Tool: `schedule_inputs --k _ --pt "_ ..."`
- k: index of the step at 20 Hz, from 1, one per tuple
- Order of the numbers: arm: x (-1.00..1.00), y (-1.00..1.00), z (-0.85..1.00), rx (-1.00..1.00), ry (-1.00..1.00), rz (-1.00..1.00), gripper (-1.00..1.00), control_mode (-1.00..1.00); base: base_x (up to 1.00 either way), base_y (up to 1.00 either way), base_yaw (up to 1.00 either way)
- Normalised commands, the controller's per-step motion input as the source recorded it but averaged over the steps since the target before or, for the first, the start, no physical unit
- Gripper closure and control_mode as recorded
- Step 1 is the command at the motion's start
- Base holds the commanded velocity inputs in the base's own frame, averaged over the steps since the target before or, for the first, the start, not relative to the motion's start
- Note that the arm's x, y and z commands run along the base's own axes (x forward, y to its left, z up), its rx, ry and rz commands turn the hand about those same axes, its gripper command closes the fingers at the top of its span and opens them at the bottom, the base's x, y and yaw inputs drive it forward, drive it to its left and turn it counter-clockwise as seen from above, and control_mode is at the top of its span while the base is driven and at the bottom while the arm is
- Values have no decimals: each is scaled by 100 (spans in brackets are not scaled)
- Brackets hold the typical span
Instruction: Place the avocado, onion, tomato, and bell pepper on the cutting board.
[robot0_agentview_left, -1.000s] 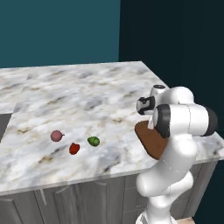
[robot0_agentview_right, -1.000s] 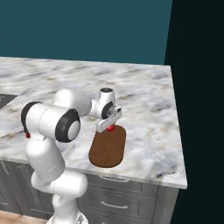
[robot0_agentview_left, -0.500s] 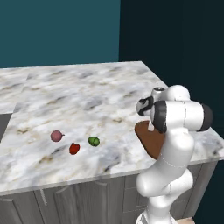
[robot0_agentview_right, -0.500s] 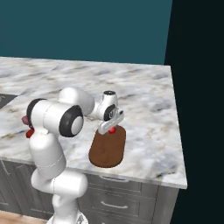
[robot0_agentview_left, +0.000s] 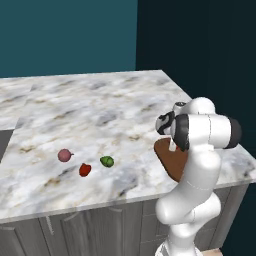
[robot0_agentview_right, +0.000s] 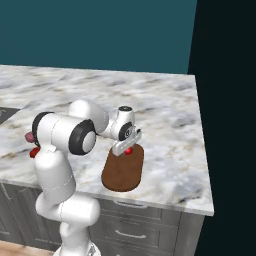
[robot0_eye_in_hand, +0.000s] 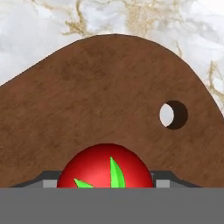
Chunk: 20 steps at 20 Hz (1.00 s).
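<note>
The tomato (robot0_eye_in_hand: 106, 167), bright red with green leaves on top, sits at the bottom centre of the hand view, directly between the two finger tips (robot0_eye_in_hand: 162, 180), whose grey ends show at either side of it; whether they press on it or stand just clear cannot be told, nor whether it rests on the wood or hangs a little above it. Behind it the dark brown cutting board (robot0_eye_in_hand: 109, 92) spreads across the middle of that frame, with a round hole near its right end and marble showing beyond its curved edge. In the right base view the tomato (robot0_agentview_right: 129, 150) is a small red spot under the gripper (robot0_agentview_right: 127, 148), at the upper end of the cutting board (robot0_agentview_right: 122, 172), which lies near the counter's front edge, a little right of centre. In the left base view the cutting board (robot0_agentview_left: 170, 157) shows at centre right, partly hidden behind the white arm. The other foods lie well apart from it in the lower left of that frame: the onion (robot0_agentview_left: 64, 155) farthest left, the bell pepper (robot0_agentview_left: 85, 170) just below and right of it, and the avocado (robot0_agentview_left: 106, 161) to the right of the pepper, all on the marble counter (robot0_agentview_left: 90, 107).
</note>
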Motion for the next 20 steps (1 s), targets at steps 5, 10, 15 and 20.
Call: schedule_inputs --k 5,10,15,20 --pt "0 11 30 -2 2 -2 -100 -100 0 0 0" --pt "2 28 86 2 1 -3 -100 -100 0 0 0" --pt "0 72 24 9 -1 -10 -100 -100 0 0 0" --pt "0 100 -1 0 5 -2 -100 -100 0 0 0"
